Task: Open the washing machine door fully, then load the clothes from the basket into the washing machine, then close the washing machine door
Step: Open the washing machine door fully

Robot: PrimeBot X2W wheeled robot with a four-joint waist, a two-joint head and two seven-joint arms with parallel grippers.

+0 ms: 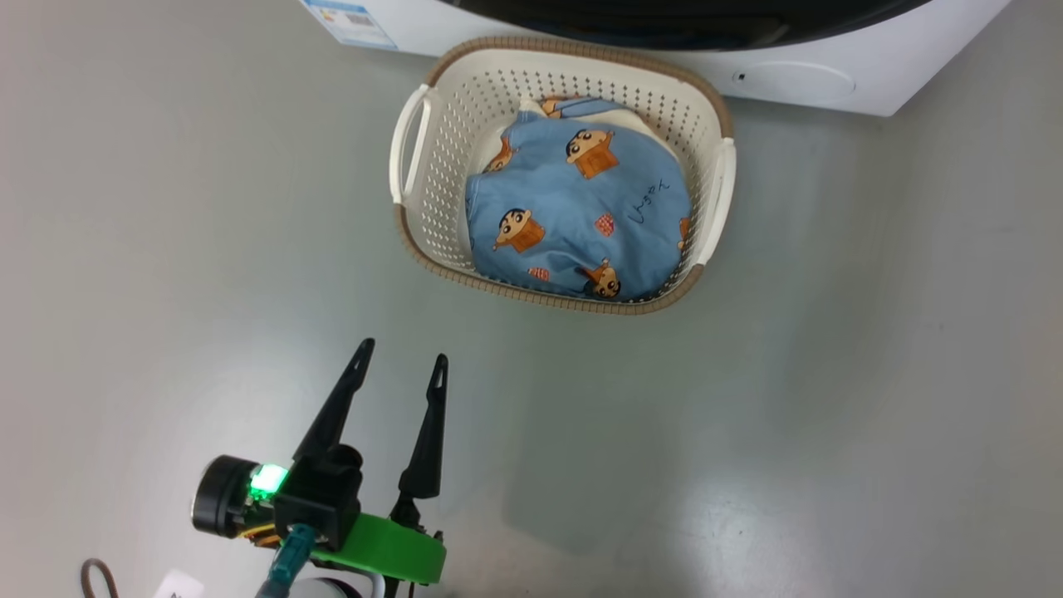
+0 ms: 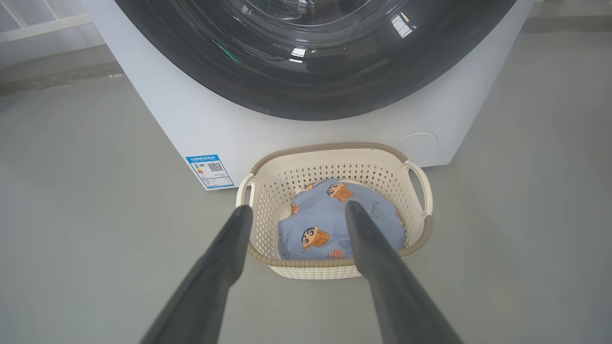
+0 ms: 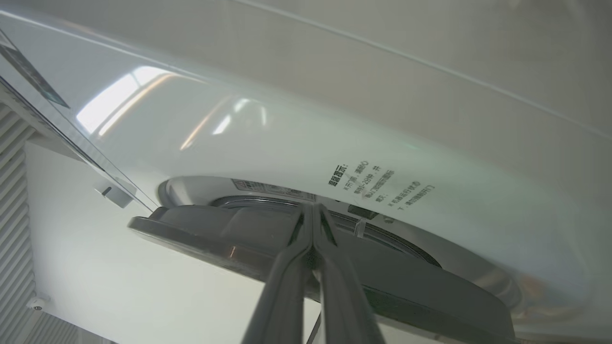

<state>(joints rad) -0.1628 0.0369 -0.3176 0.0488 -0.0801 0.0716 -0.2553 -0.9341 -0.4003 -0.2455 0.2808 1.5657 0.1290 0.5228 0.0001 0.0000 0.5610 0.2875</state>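
Three things could go wrong from here, and all start with the washing machine door (image 3: 205, 231), which in the right wrist view stands only slightly ajar from the white front of the washing machine (image 3: 296, 143). The right gripper (image 3: 311, 206), fingers pressed together and holding nothing, has its tips at the narrow gap behind the door's rim. Because it only hooks the glossy edge rather than pinching it, the tips could slide off as the arm pulls, letting the door fall back toward the latch. Pushing too deep could instead jam the tips against the inner ring, though how far in they sit is hard to judge. The basket (image 1: 573, 301) rests on the floor (image 1: 789, 415) just in front of the machine's base, below the door, with the clothes (image 1: 581, 208) bundled inside it. A low sweep of the arm could knock it aside. The left gripper (image 1: 403, 353) hovers with its fingers spread and empty, short of the basket. If it reaches in before the door is fully open, a finger could snag the perforated wall, or the garment could be lifted with no clear path into the drum.
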